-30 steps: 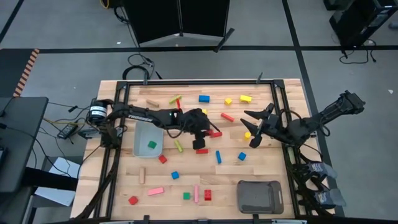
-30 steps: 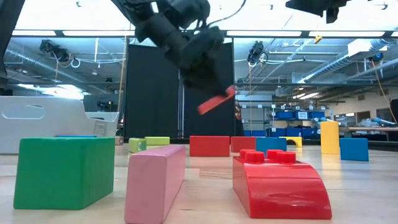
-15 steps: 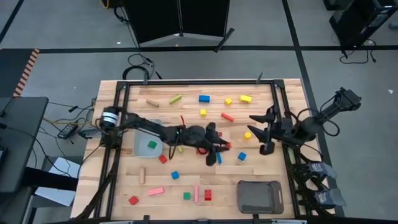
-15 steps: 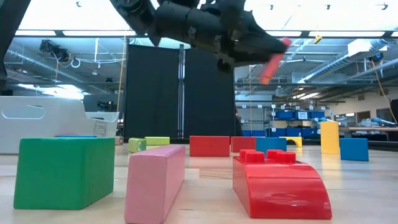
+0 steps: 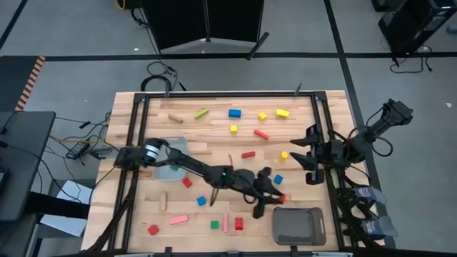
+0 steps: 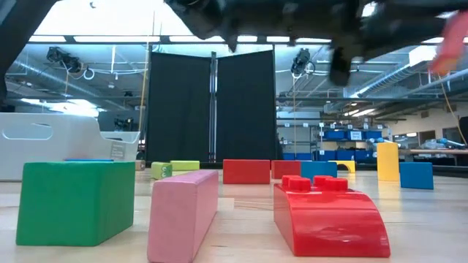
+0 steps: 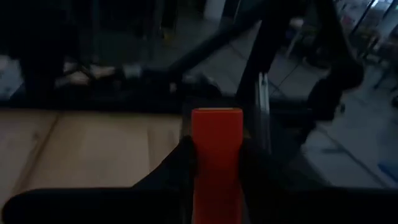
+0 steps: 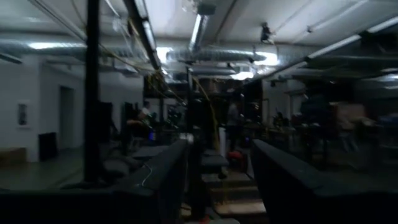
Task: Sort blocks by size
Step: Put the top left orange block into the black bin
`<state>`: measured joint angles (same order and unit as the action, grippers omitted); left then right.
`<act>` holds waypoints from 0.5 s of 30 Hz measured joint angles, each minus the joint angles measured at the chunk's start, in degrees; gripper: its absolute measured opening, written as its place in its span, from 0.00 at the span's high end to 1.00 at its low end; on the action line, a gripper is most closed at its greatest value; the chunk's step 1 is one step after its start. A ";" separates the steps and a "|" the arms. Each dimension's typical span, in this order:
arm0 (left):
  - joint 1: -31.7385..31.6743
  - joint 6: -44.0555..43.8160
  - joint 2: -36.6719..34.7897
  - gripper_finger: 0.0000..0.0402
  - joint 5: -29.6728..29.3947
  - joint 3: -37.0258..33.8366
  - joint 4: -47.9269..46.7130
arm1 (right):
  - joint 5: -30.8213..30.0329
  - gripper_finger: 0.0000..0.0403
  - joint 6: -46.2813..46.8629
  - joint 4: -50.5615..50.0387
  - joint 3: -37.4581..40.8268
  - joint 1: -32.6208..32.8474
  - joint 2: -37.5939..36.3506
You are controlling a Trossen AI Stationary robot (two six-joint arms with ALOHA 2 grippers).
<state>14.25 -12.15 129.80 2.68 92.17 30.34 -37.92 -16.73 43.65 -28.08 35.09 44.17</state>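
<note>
My left gripper point(image 5: 273, 198) reaches across the table to the near right and is shut on a red bar point(image 5: 281, 198), just beyond the far left corner of the dark grey tray point(image 5: 300, 227). The bar also shows in the left wrist view point(image 7: 216, 143) and blurred in the low view point(image 6: 447, 51). My right gripper point(image 5: 311, 155) is open and empty near the table's right edge. Many small blocks lie flat on the table, such as a red bar point(image 5: 261, 133), a yellow cube point(image 5: 284, 155) and a blue cube point(image 5: 278, 179). My left gripper pinches the red bar by its two long sides point(image 7: 216, 163) between its two fingers point(image 7: 185, 157). The bar lies along the fingers, and its free end point(image 7: 216, 115) sticks out ahead of them. It is lifted clear of the table.
A light grey tray point(image 5: 166, 165) stands at the left, partly under my left arm. Pink bars point(image 5: 178, 220), a green cube point(image 5: 214, 224) and red pieces point(image 5: 238, 224) lie near the front edge. A black frame point(image 5: 318, 121) runs around the table.
My left gripper has swung with the red bar from the table's middle toward the near right, up to the dark grey tray, the arm stretching out. My right gripper has drawn back toward the table's right edge.
</note>
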 joint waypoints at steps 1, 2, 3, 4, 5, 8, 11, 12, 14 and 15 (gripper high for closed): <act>0.24 0.10 0.62 0.75 0.01 0.88 -0.79 | 0.59 0.53 -0.11 0.25 0.00 0.31 -0.02; 0.57 0.10 1.21 0.75 0.14 1.86 -2.01 | 1.27 0.53 -0.35 0.74 0.02 0.67 0.01; 0.79 0.14 2.15 0.75 0.24 3.17 -1.95 | 1.83 0.53 -0.51 1.39 -0.02 0.96 -0.01; 0.95 0.14 3.14 0.75 0.26 4.34 -2.00 | 1.95 0.52 -0.91 1.45 -0.02 1.23 -0.01; 1.20 0.16 3.64 0.75 0.42 5.29 -1.82 | 2.01 0.52 -1.12 1.73 -0.02 1.55 0.01; 1.85 0.12 5.81 0.75 2.25 8.71 -1.69 | 2.02 0.52 -1.43 1.89 -0.02 1.99 0.00; 2.38 0.08 7.91 0.75 3.31 11.94 -4.59 | 2.04 0.52 -1.45 2.28 -0.02 2.03 0.01; 2.53 0.14 8.41 0.75 3.47 12.68 -6.09 | 2.04 0.52 -1.46 2.26 -0.02 2.03 0.01; 2.83 0.19 9.53 0.75 3.61 14.18 -7.60 | 2.14 0.53 -1.46 2.31 -0.02 2.03 0.05; 2.99 0.22 10.22 0.75 3.65 15.15 -7.25 | 2.15 0.53 -1.46 2.34 -0.02 2.03 0.06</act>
<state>17.24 -11.92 140.02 6.33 107.32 23.08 -35.77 -18.20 45.99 -28.10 37.12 44.23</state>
